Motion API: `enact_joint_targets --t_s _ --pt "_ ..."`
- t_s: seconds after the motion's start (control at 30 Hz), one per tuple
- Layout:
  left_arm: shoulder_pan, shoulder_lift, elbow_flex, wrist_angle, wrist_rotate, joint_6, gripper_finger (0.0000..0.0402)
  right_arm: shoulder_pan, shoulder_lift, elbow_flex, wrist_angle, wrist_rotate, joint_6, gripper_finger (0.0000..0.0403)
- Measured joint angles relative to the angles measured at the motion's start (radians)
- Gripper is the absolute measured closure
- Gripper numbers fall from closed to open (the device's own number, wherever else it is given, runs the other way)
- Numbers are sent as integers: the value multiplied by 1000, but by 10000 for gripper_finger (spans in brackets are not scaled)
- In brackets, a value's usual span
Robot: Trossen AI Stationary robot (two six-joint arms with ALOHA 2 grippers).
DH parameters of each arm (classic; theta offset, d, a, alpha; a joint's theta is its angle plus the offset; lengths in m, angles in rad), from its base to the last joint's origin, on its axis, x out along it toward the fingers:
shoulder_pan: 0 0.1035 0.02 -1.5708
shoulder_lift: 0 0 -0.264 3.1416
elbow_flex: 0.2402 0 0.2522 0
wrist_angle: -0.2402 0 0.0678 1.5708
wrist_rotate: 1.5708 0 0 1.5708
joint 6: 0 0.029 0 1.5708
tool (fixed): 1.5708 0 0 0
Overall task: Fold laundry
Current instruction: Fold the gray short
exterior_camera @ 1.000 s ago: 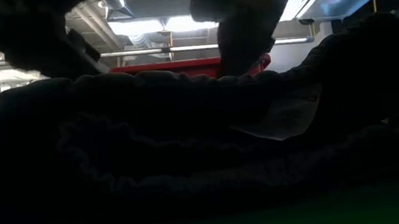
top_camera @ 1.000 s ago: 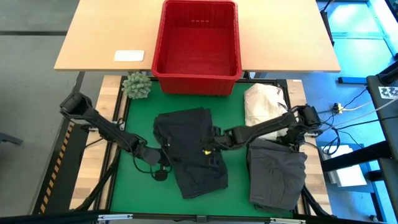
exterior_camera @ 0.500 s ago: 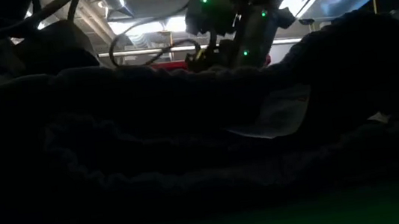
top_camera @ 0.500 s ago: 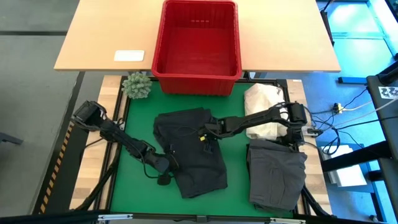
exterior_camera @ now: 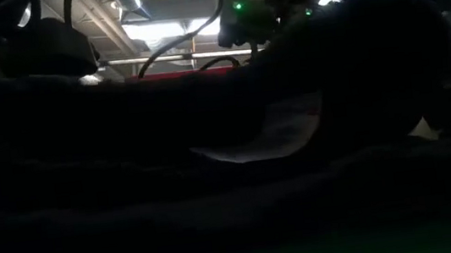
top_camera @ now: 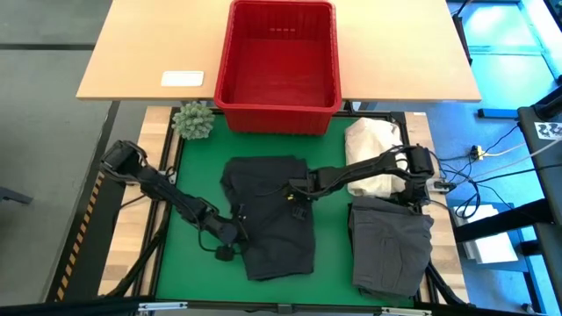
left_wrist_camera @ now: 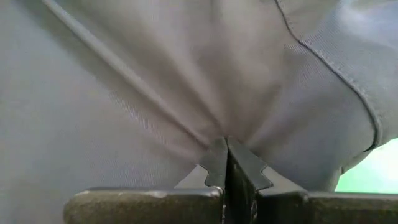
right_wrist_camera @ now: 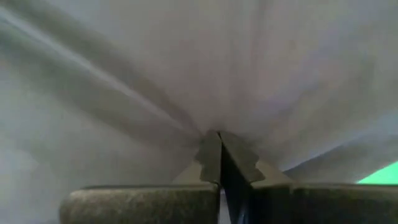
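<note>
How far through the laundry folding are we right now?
Looks done: a folded dark grey garment lies on the green mat. In hand: the black garment mid-mat, pinched by the left gripper at its left edge and the right gripper at its right edge, both shut on cloth. Left: finishing this fold; the red basket holds nothing.

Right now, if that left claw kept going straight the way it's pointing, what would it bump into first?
Nothing new: the left gripper is already shut on the soft black cloth garment spread on the green mat. Pushing on would probably just shove further into that fabric; what lies beyond is hidden.
</note>
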Motion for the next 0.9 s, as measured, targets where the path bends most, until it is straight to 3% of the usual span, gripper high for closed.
enact_joint_targets --t_s 0.2,0.47,0.67,0.9 --pt "-1 -44 -2 -94 -1 44 401 58 -1 0 -11 -37 63 400" --pt "-1 -124 -9 -221 -79 60 401 105 -1 -1 15 -29 93 400" --pt "0 -195 -11 -226 -130 59 401 102 -19 -5 37 30 84 400" --pt "0 -209 -10 -210 -149 48 401 102 -30 -4 63 1 59 400"
